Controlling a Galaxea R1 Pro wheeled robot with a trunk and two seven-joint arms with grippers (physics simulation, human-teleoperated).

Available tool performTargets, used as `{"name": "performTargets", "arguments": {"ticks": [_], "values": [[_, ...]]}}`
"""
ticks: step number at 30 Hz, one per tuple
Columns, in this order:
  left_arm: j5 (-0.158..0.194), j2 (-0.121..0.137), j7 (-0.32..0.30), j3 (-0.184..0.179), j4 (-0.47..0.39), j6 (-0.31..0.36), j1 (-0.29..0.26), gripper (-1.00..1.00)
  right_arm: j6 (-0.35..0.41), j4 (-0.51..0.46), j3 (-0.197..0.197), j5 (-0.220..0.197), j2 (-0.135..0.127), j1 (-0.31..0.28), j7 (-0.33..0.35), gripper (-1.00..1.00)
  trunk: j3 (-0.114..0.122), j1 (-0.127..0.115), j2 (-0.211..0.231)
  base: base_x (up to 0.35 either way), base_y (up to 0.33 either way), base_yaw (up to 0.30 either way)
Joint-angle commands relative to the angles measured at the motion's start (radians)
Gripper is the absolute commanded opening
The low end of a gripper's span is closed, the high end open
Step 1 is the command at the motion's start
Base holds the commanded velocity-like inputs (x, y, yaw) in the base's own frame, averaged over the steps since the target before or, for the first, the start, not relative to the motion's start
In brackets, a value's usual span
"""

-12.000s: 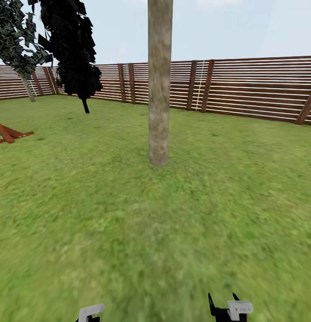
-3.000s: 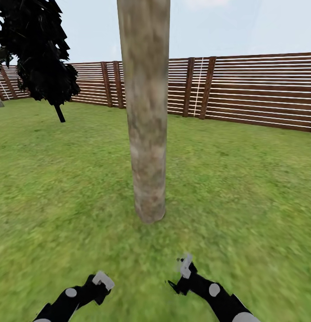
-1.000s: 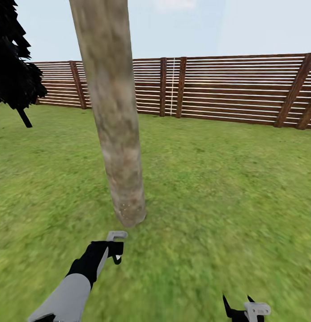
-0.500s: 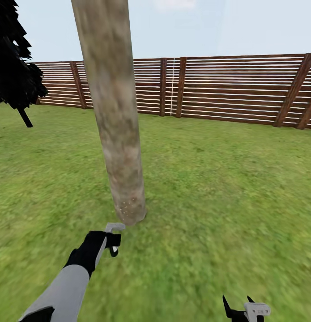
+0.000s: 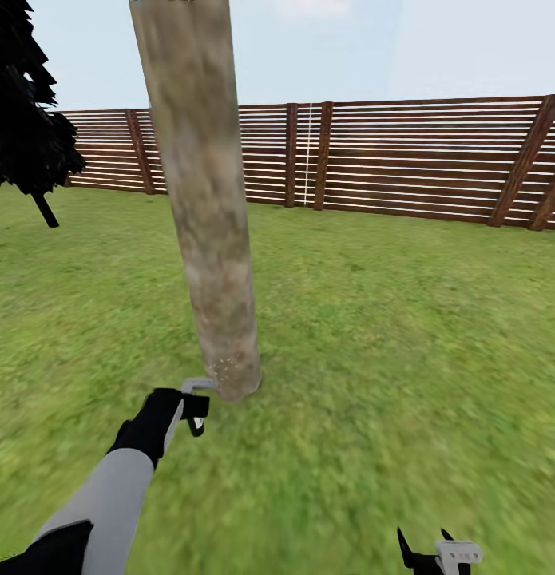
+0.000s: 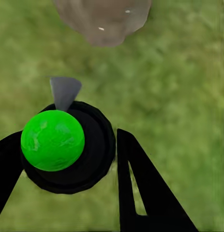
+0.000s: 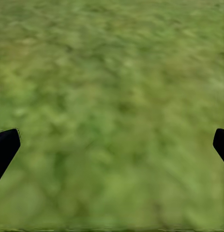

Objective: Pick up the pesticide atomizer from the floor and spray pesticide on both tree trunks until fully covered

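A: From the head view, what stands in front?

B: A tree trunk [image 5: 209, 239], pale and mottled, upright and leaning slightly, rising from the grass [image 5: 389, 335] with small pale specks near its base. The left gripper [image 5: 196, 409] is stretched toward that base, close to it. Behind runs a brown slat fence [image 5: 421, 160], and a dark-leaved tree [image 5: 25, 120] stands at far left.

A: And the right gripper [image 5: 425, 547]?

B: Low at the view's bottom edge, well apart from the trunk, two black fingers pointing up.

A: The left wrist view?

B: The pesticide atomizer [image 6: 68, 147], seen end-on from above: a black round body with a green cap, its long axis along the fingers [image 6: 141, 193], which pinch it on both sides. A grey nozzle points at the trunk's base.

A: The right wrist view?

B: Fingers spread wide over bare grass.
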Motion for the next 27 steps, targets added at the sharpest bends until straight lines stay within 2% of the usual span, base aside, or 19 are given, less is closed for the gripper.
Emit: {"name": "performTargets", "arguments": {"ticks": [1, 3, 5, 13, 15, 17, 20, 22, 24, 26, 27], "values": [[-0.007, -0.012, 0.0, -0.001, 0.0, -0.001, -0.001, -1.0, 0.0, 0.0, 0.0, 0.0, 0.0, 0.0, 0.0, 1.0, 0.0, 0.0, 0.0, -0.258, 0.065, 0.0], [-0.007, -0.039, 0.0, -0.001, -0.013, -0.001, -0.005, -1.0, 0.0, 0.001, 0.0, 0.0, 0.0, 0.0, 0.0, 1.0, 0.0, 0.0, 0.0, -0.304, 0.068, 0.0], [-0.007, -0.043, -0.001, -0.002, -0.035, 0.001, -0.006, -1.0, 0.0, 0.001, 0.0, 0.0, 0.0, 0.0, 0.0, 1.0, 0.0, 0.0, 0.0, -0.155, 0.027, 0.0], [-0.007, -0.024, -0.002, -0.001, -0.14, 0.075, -0.022, -1.0, 0.001, 0.001, 0.0, 0.001, 0.0, 0.0, 0.0, 1.0, 0.0, 0.0, 0.0, -0.015, 0.003, 0.0], [-0.006, -0.037, -0.003, -0.002, -0.143, 0.077, -0.023, -1.0, 0.001, 0.001, 0.0, 0.001, 0.0, 0.0, 0.0, 1.0, 0.0, 0.0, 0.0, 0.0, 0.0, 0.0], [-0.005, -0.066, -0.003, -0.005, -0.143, 0.077, -0.027, -1.0, 0.001, 0.001, 0.0, 0.001, 0.0, 0.0, 0.0, 1.0, 0.0, 0.0, 0.0, 0.0, 0.0, 0.0], [-0.004, -0.077, -0.02, -0.07, -0.143, 0.079, -0.029, -1.0, 0.001, 0.001, 0.0, 0.001, 0.0, 0.0, 0.0, 1.0, 0.0, 0.0, 0.0, 0.0, 0.0, 0.0], [0.0, -0.069, -0.024, -0.089, -0.142, 0.08, -0.029, -1.0, 0.001, 0.001, 0.0, 0.002, 0.0, 0.0, 0.0, 1.0, 0.0, 0.0, 0.0, 0.0, 0.0, 0.0], [-0.001, -0.048, -0.025, -0.09, -0.143, 0.08, -0.029, -1.0, 0.001, 0.001, 0.0, 0.002, 0.0, 0.0, 0.0, 1.0, 0.0, 0.0, 0.0, 0.0, 0.0, -0.121], [0.006, -0.013, -0.025, -0.089, -0.142, 0.081, -0.029, -1.0, 0.001, 0.001, 0.0, 0.001, 0.0, 0.0, 0.001, 1.0, 0.0, 0.0, 0.0, 0.0, 0.0, -0.251], [0.03, 0.012, -0.025, -0.089, -0.142, 0.081, -0.028, -1.0, 0.001, 0.001, 0.0, 0.002, 0.0, 0.0, 0.001, 1.0, 0.0, 0.0, 0.0, 0.0, 0.0, -0.289]]}}
